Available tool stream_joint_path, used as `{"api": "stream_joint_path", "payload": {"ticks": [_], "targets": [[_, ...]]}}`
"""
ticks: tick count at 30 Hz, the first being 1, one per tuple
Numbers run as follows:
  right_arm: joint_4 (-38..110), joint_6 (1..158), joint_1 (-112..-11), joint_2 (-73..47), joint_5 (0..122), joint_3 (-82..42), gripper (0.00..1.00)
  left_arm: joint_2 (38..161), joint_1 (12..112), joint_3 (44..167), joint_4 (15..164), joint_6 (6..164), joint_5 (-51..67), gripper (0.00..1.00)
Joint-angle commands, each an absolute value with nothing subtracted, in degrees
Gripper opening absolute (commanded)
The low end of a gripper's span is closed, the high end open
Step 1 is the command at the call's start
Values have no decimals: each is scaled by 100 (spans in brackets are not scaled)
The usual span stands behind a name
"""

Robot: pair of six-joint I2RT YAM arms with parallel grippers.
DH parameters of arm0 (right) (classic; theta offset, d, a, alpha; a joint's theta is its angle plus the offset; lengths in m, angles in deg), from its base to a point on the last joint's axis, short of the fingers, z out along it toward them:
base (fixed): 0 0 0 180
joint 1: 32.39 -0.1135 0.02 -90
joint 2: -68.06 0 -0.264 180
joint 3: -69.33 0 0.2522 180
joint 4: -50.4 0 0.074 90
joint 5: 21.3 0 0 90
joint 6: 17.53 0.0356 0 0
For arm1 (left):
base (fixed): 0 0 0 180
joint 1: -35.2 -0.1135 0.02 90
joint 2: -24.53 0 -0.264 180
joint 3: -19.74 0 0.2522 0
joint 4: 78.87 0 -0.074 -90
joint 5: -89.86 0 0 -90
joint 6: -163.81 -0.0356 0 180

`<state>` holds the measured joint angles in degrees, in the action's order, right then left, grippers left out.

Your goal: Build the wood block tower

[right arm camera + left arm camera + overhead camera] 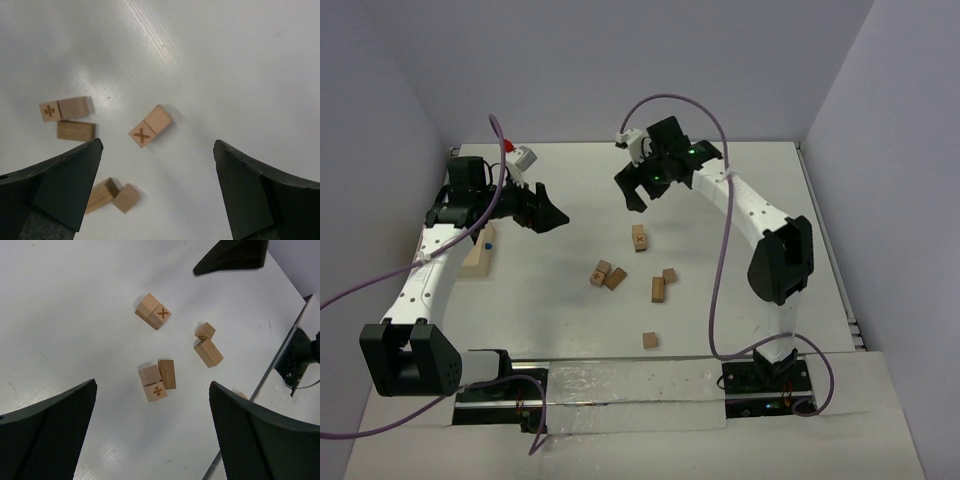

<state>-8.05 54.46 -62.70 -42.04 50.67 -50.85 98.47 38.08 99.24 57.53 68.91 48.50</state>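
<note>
Several tan wood blocks lie loose at mid-table. An X-marked pair [639,238] [153,311] [150,126] lies farthest back. Left of centre sits a pair with a divide sign [600,272] [156,390] [50,111], with a darker block [615,278] [167,374] beside it. A cube [669,274] and a long block [658,289] [208,352] lie to the right, and a lone cube [649,340] sits nearer the bases. No finished tower stands yet. My left gripper [552,213] [153,405] hovers open to the blocks' left. My right gripper [640,190] [158,145] hovers open behind the X pair. Both are empty.
A pale tan long piece [478,258] with a small blue spot lies partly under the left arm. White walls close the table at the back and sides. The arms' base rail [620,385] runs along the near edge. Purple cables loop over both arms.
</note>
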Motion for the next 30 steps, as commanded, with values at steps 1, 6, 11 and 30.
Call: {"api": "stream_joint_path", "payload": {"ticks": [1, 6, 11, 30], "targets": [[-1137, 3136, -6041, -3516, 3992, -4774, 100, 9667, 3775, 10223, 5573, 6494, 5528, 99], [-1160, 1464, -6036, -3203, 3748, -3927, 100, 9729, 3766, 10256, 5617, 6509, 5696, 99], [-1542, 375, -5971, -3598, 3439, -3778, 99, 9802, 3766, 10282, 5629, 6506, 5615, 99], [-1701, 140, -6161, -4901, 3480, -4573, 100, 10004, 3766, 10142, 5595, 6330, 5623, 99]]}}
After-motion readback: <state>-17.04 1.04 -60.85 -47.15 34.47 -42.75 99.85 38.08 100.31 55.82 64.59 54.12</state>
